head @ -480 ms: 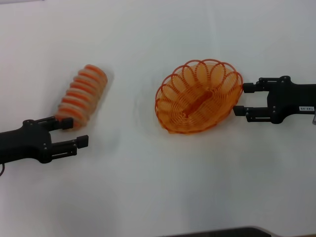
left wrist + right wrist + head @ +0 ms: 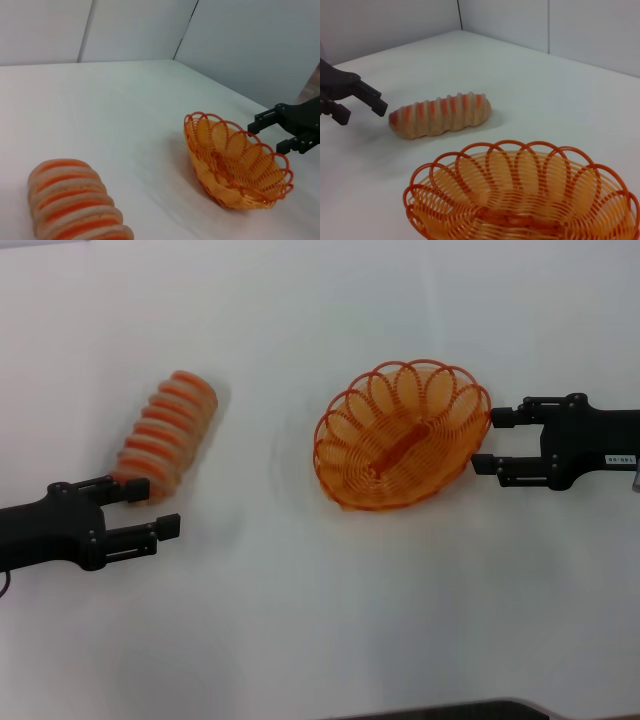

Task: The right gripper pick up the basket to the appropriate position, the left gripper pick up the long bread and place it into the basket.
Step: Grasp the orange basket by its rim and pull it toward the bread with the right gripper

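Observation:
The long bread (image 2: pixel 166 434), tan with orange ridges, lies on the white table (image 2: pixel 300 620) at the left. My left gripper (image 2: pixel 152 508) is open just at the bread's near end, and its upper finger is almost touching the loaf. The orange wire basket (image 2: pixel 400 436) sits at centre right. My right gripper (image 2: pixel 488 441) is open, with its fingertips level with the basket's right rim and holding nothing. The left wrist view shows the bread (image 2: pixel 75 207), the basket (image 2: pixel 235 167) and the right gripper (image 2: pixel 267 136). The right wrist view shows the basket (image 2: pixel 525 197), the bread (image 2: pixel 440 115) and the left gripper (image 2: pixel 362 112).
The white table stretches around both objects, with grey wall panels (image 2: pixel 225 45) behind it. A dark edge (image 2: pixel 450 710) shows at the bottom of the head view.

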